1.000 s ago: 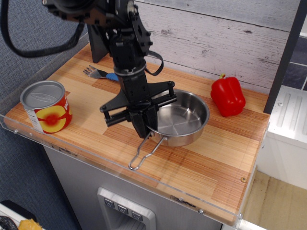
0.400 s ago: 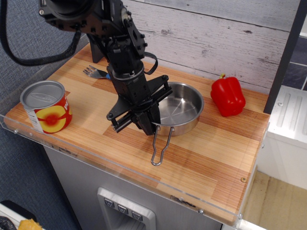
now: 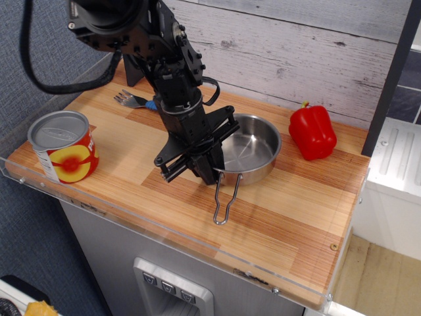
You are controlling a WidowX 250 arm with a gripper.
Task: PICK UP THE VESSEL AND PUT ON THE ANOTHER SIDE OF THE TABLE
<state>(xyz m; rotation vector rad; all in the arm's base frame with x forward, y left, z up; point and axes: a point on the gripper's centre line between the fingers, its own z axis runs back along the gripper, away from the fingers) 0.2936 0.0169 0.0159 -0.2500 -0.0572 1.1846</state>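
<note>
The vessel (image 3: 251,146), a shallow shiny steel pan, sits on the wooden table (image 3: 296,217) near its middle. Its thin looped wire handle (image 3: 223,201) points toward the front edge. My black gripper (image 3: 213,172) reaches down from the upper left and is shut on the pan's near-left rim, right where the handle joins. The pan looks slightly tilted. I cannot tell whether its base touches the wood.
A tall red-and-yellow tin can (image 3: 62,146) stands at the front left corner. A red bell pepper (image 3: 312,131) lies just right of the pan. A fork with a blue handle (image 3: 131,100) lies at the back left, behind the arm.
The pan has shifted slightly back and turned with my gripper. Its handle swung from pointing front-left to pointing almost straight at the front edge. The wrist has rotated too.
</note>
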